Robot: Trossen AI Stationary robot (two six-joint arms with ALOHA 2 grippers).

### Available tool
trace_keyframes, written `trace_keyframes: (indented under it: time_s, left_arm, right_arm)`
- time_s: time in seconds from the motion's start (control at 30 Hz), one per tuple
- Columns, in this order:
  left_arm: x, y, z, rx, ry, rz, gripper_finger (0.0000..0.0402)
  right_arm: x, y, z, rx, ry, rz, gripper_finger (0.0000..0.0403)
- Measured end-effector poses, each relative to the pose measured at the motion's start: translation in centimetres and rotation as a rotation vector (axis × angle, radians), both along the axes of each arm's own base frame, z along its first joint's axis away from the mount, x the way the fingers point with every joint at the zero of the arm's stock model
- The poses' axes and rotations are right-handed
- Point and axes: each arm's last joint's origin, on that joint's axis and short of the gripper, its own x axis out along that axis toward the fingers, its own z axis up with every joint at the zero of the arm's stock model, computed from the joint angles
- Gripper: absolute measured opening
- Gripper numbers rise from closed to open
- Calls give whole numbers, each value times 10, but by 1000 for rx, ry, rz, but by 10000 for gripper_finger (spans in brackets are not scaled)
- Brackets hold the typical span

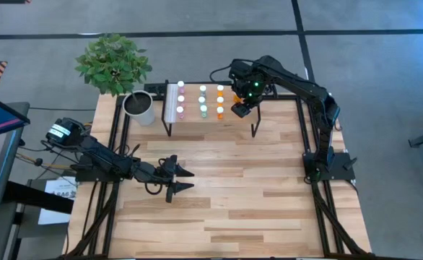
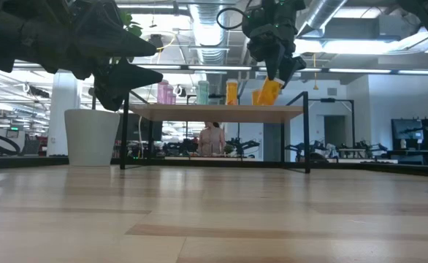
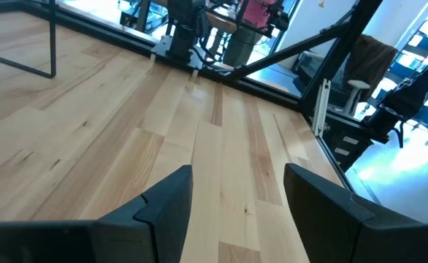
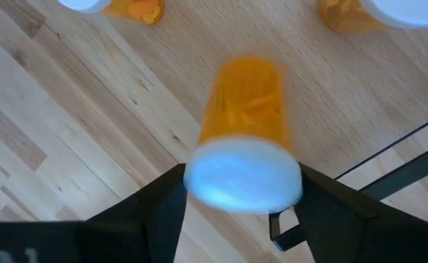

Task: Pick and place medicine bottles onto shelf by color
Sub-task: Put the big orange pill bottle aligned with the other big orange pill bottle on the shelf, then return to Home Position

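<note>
**A robotics lab in an open industrial hall**

This looks like a robot test lab rather than a home or shop. The butcher-block table (image 1: 219, 195) sits in a black metal frame on a grey concrete floor (image 1: 385, 58), with two dark arms bolted to its edges and loose cables (image 1: 42, 155) trailing off one side. Across the table, the low view shows exposed silver ducts (image 2: 331, 14) and strip lights under an open ceiling, and more stands and rigs (image 2: 411, 139) along the far wall. A person (image 2: 212, 139) stands back there, possibly at another workstation, though too far off to tell.
</note>
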Motion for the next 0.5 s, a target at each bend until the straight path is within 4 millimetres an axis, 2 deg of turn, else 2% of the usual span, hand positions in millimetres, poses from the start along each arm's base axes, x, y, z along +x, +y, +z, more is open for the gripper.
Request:
trace_keyframes:
  time_s: [0.33, 0.5]
  left_arm:
    - [0, 0, 0, 0, 0, 0, 203]
    - [0, 0, 0, 0, 0, 0, 203]
  right_arm:
    - [0, 0, 0, -2, -3, 1, 333]
    - [2, -1, 0, -13, -21, 3, 358]
